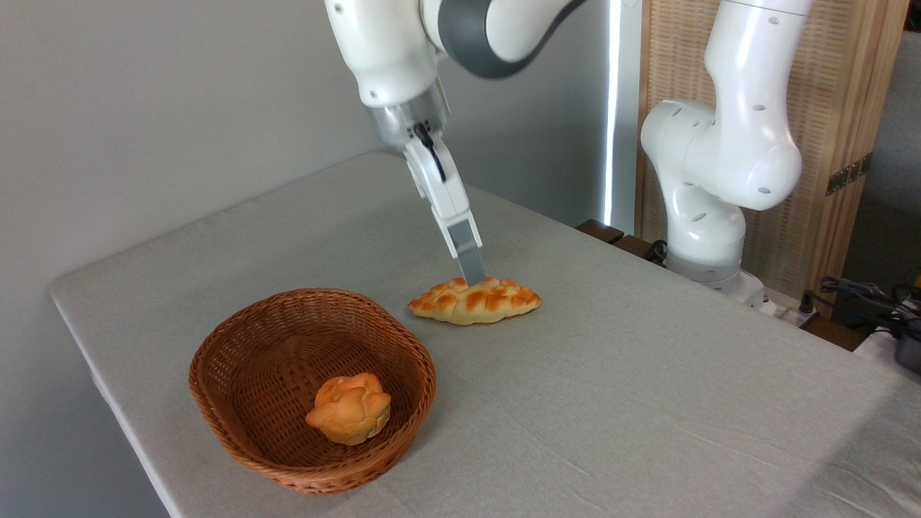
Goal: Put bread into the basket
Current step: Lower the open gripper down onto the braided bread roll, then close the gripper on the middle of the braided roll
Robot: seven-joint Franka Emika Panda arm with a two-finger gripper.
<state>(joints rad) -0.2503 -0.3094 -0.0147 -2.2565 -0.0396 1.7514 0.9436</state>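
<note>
claw (472, 272) tip at bread (476, 300), perhaps touching, beside basket (216, 363)

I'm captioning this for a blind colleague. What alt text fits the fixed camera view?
A white robot arm's hand reaches down to the top of a golden braided bread loaf lying on a grey table. To the loaf's left sits an oval reddish-brown wicker basket holding a small round orange bun.

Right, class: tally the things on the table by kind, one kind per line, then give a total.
Braided loaf: 1
Round bun: 1
Basket: 1
Total: 3
</note>
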